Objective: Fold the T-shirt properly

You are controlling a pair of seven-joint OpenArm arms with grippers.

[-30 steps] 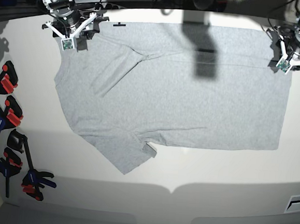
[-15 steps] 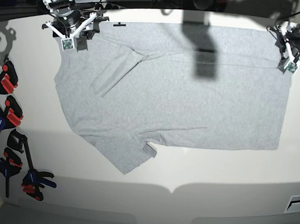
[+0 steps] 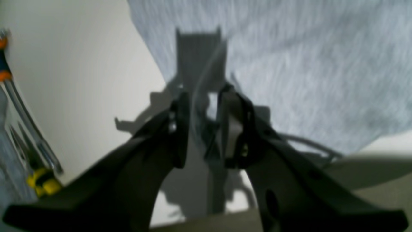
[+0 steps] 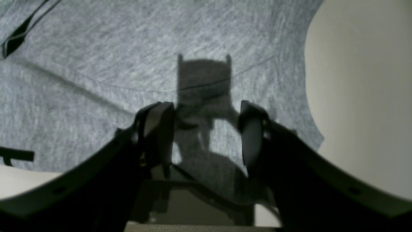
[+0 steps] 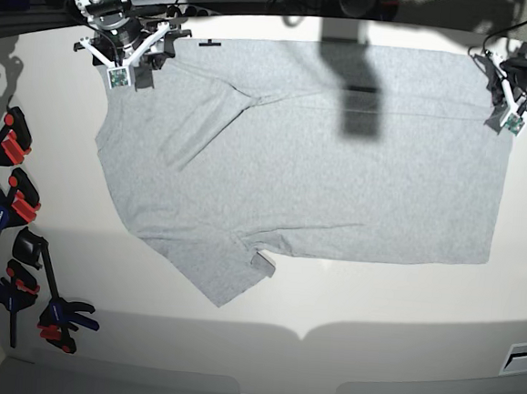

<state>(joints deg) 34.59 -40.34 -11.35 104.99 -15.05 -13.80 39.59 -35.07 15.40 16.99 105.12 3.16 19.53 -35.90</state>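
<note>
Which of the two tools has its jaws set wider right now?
The right tool, over the T-shirt by the folded sleeve. Its jaws stand well apart, with grey cloth showing between them. The left tool, at the shirt's other corner, shows only a narrow gap.

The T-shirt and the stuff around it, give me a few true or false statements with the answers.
1. The T-shirt lies spread flat on the table. True.
2. The clamps lie on top of the shirt. False: they lie on the table beside it, apart from the fabric.
3. The right gripper has its jaws apart above grey fabric. True.
4. The shirt is folded into a small square. False: it is still spread wide, one sleeve sticking out.
</note>
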